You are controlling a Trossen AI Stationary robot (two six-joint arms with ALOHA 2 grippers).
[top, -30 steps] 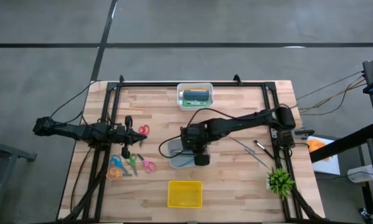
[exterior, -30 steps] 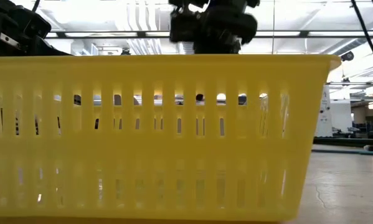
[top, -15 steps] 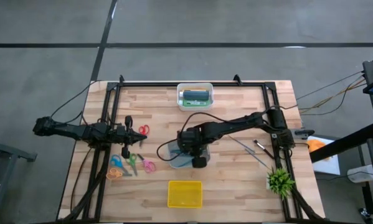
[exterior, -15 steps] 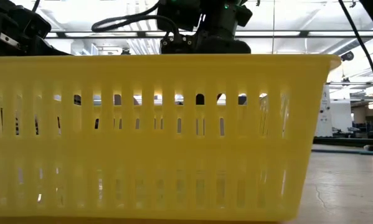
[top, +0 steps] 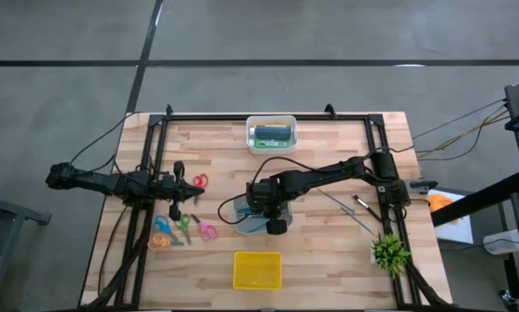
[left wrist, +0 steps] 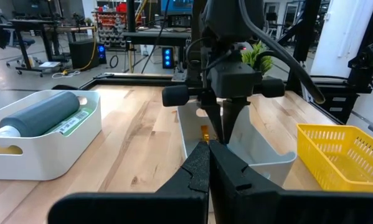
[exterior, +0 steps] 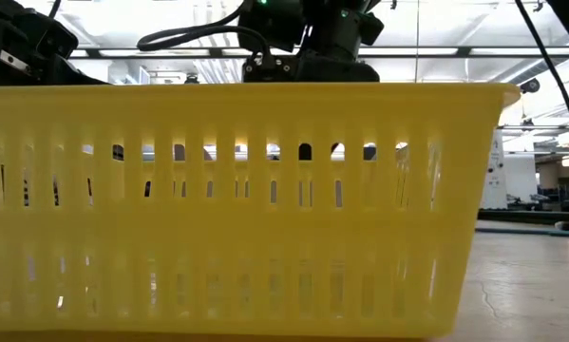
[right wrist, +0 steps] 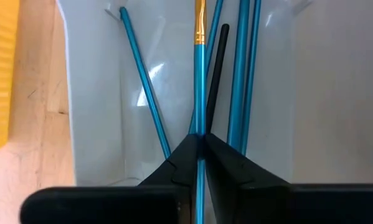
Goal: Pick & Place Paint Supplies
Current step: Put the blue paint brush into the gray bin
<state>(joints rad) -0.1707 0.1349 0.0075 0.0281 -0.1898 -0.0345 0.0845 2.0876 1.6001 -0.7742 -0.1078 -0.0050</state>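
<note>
My right gripper (top: 268, 215) points down into a pale grey bin (top: 244, 211) at the table's middle and is shut on a blue brush with a gold ferrule (right wrist: 199, 74). Several more blue brushes (right wrist: 243, 68) and a black one (right wrist: 216, 74) lie in that bin. Two brushes (top: 350, 208) lie on the wood to its right. A white bin (top: 271, 134) at the far edge holds a dark tube (left wrist: 43, 115) and a green one. My left gripper (top: 190, 188) waits shut at the table's left. My right gripper pinches the blue brush by its handle (right wrist: 199, 127) between the two fingers, coming from above. The brush runs in line with the gap between the fingers, its ferrule end (left wrist: 205, 132) reaching down into the grey bin. Whether it rests on the bin's floor is not visible.
A yellow slotted basket (top: 256, 269) stands at the near edge and fills the low view (exterior: 246, 209). Several scissors (top: 183, 227) lie near the left arm. A green spiky plant (top: 389, 251) stands at the near right corner. Black frame rails run along the table's sides.
My right gripper has come down into the grey bin, still shut on the brush. The left arm has kept still.
</note>
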